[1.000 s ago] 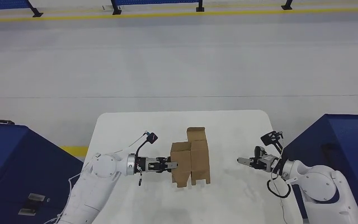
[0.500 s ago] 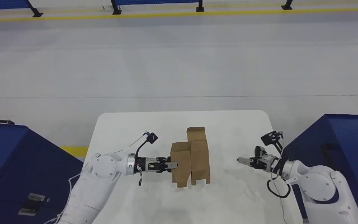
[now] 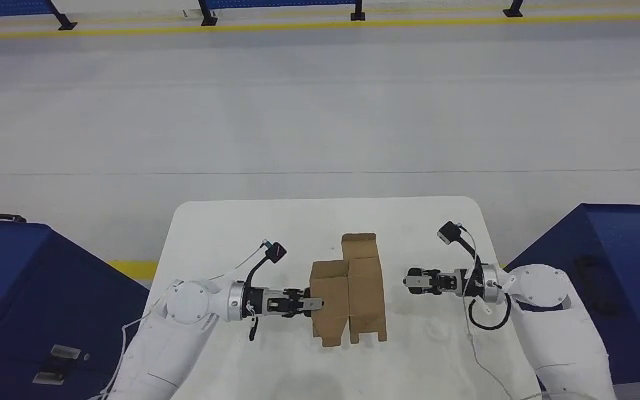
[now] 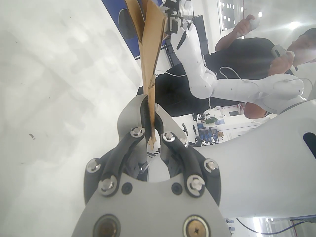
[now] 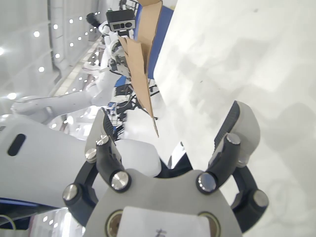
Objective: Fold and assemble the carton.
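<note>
Closer to the carton [image 3: 365, 295] now, the right jaws gape open (left jaws clamp its edge).

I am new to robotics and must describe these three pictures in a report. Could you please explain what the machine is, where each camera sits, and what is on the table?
This is a two-armed robot working at a white table. The top view looks down from a camera above its arms. The other two pictures come from cameras on the wrists, so each shows its own end effector from close by. The one thing at the table is a brown cardboard carton, mostly flat and not yet assembled. The left end effector is shut on one edge of the carton. The right end effector is open near the opposite side and grips nothing.
</note>
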Controlling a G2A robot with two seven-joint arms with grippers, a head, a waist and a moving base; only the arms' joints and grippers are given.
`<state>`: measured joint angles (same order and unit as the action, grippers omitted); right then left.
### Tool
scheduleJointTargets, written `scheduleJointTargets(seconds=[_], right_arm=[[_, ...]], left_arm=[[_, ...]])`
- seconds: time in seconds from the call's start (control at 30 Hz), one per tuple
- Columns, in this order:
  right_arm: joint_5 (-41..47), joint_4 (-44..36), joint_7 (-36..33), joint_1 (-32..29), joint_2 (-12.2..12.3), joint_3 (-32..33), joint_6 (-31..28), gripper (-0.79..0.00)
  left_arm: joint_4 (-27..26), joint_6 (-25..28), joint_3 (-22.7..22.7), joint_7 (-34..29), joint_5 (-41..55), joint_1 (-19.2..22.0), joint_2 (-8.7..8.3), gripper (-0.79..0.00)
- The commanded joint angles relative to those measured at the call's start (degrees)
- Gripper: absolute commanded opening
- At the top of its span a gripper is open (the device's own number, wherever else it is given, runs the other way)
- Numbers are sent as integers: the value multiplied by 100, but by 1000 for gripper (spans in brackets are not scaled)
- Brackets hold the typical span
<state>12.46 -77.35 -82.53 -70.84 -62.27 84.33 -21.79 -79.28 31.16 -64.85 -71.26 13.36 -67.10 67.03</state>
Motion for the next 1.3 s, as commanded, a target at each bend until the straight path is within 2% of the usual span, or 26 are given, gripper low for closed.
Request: scheduleJointTargets(seconds=[0.0,0.2,0.23,0.27,0.3,0.33,0.37,0.4,0.63,0.77,0.8,0.83,1.0,1.13,1.27], right_arm=[[305,305,-144,344,3,-510,145,0],[471,560,53,764,69,-1566,-53,0],[481,571,115,794,86,-1706,-114,-83],[508,582,173,827,104,-1829,-172,-120],[540,591,234,853,126,-1939,-233,-203],[580,609,293,878,149,-2031,-293,-406],[637,610,351,898,174,-2117,-351,-539],[691,582,404,911,202,-2201,-404,-785],[1248,418,699,893,486,-2468,-699,-785],[1243,403,715,881,485,-2477,-683,-785],[1261,340,777,844,480,-2490,-650,-785],[1287,306,811,818,482,-2478,-648,-785],[1585,270,748,731,537,-2236,-574,-785],[1591,280,689,714,575,-2107,-489,-785],[1591,280,689,714,575,-2107,-489,-785]], left_arm=[[-33,22,16,70,-47,-31,-11,-785],[-77,41,79,210,-94,-88,-35,-785],[-90,42,87,228,-94,-97,-39,-785],[-105,51,88,254,-93,-104,-44,-785],[-118,55,88,277,-91,-113,-49,-785],[-134,53,90,291,-80,-122,-54,-785],[-145,51,89,306,-64,-130,-59,-785],[-156,64,86,327,-63,-137,-65,-785],[-163,83,105,353,32,-173,-100,-785],[-96,2,164,87,384,-126,-112,-785],[-72,-12,172,44,448,-105,-115,-668],[-58,-7,174,45,502,-94,-117,0],[-66,-8,18,-195,1016,-130,-180,0],[-166,-27,-367,-214,1157,-333,-323,0],[102,6,-740,-181,1376,-442,-425,0]])
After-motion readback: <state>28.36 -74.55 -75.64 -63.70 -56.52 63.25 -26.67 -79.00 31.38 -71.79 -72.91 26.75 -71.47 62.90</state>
